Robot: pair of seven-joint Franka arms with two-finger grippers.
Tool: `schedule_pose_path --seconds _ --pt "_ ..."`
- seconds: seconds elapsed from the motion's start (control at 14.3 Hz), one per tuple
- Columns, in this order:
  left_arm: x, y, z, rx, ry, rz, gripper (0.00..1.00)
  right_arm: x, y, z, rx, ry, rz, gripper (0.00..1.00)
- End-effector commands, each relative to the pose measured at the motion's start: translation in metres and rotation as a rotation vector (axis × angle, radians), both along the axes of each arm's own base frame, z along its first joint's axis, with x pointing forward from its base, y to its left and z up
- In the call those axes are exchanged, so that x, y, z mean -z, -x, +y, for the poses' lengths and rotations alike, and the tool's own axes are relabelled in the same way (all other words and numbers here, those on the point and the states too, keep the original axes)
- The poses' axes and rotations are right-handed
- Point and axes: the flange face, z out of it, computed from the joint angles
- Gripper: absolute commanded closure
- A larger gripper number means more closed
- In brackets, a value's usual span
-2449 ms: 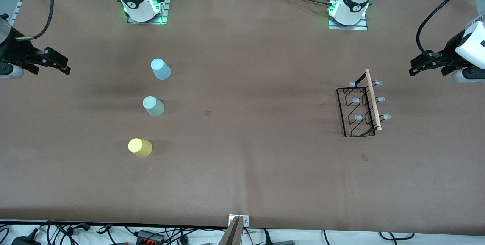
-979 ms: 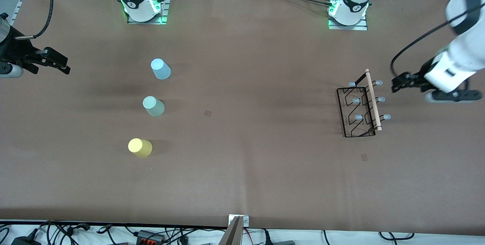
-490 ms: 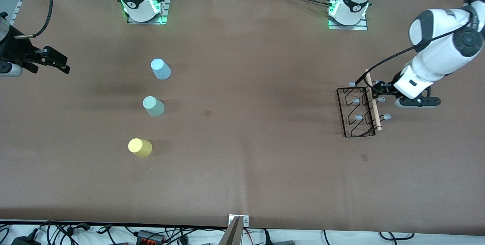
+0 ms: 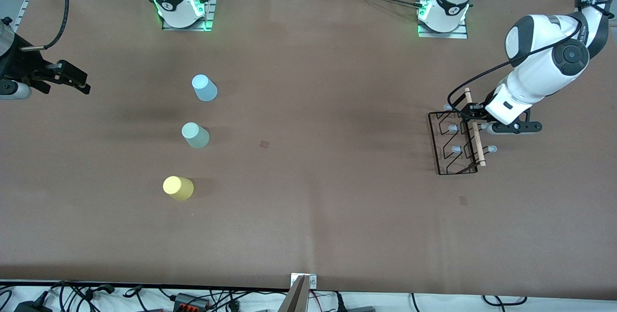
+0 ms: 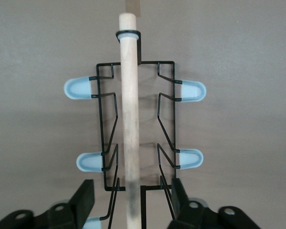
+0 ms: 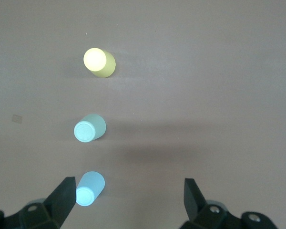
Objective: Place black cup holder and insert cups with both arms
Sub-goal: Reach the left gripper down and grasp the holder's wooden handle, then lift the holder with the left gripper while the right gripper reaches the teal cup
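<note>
The left gripper [image 4: 470, 115] is positioned over the black cup holder [image 4: 458, 141] at the left arm's end of the table, fingers [image 5: 84, 200] spread wide to either side of the wooden rod handle [image 5: 129, 124], nothing gripped. The right gripper [image 4: 72, 79] is held waiting over the right arm's end, jaws wide and empty. Three cups are stood upside down in a row toward the right arm's end: light blue cup [image 4: 204, 87] farthest from the front camera, mint green cup [image 4: 194, 134] between, yellow cup [image 4: 178, 188] nearest.
</note>
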Motion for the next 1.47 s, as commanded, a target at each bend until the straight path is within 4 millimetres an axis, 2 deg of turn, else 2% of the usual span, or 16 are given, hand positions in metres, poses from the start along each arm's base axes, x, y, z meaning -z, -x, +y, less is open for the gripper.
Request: schedule_pose_path --seconds 0.0,0.14,0.35,0.42,0.49,0.63,0.77,0.91,1.12,1.26,1.4 --pt "0.003 0.001 -0.003 -0.015 0.009 -0.006 0.45 0.001 0.002 -0.002 0.015 0.013 -0.002 0.00" --pt "0.009 0.000 -0.002 -0.019 0.010 -0.009 0.48 0.009 -0.001 -0.001 0.013 0.013 0.011 0.00" --pt "0.014 -0.002 0.001 -0.027 0.012 -0.014 0.53 0.050 -0.017 0.001 0.008 0.008 0.074 0.00" --pt "0.014 -0.002 0.001 -0.027 0.012 -0.014 0.56 0.053 -0.019 0.003 0.005 0.008 0.074 0.00" --pt "0.014 -0.002 0.001 -0.027 0.012 -0.012 0.64 0.054 -0.020 0.008 -0.003 0.010 0.073 0.00" --pt "0.016 -0.001 0.001 -0.025 0.012 0.003 0.88 0.057 -0.020 0.020 0.027 0.013 0.078 0.00" --pt "0.014 0.003 0.000 -0.025 0.011 0.054 0.91 0.077 -0.025 0.046 0.054 0.020 0.111 0.00" --pt "-0.010 -0.006 -0.008 -0.011 0.009 0.087 0.96 0.112 -0.036 0.071 0.019 0.022 0.145 0.00" --pt "-0.045 -0.021 -0.049 0.018 0.012 0.047 0.97 0.162 -0.043 0.112 -0.037 0.020 0.222 0.00" --pt "-0.065 -0.024 -0.070 0.017 0.013 0.042 0.98 0.189 -0.054 0.119 -0.031 0.000 0.235 0.00" --pt "-0.089 -0.032 -0.126 0.028 0.029 -0.007 0.99 0.215 -0.057 0.133 -0.041 -0.001 0.231 0.00"
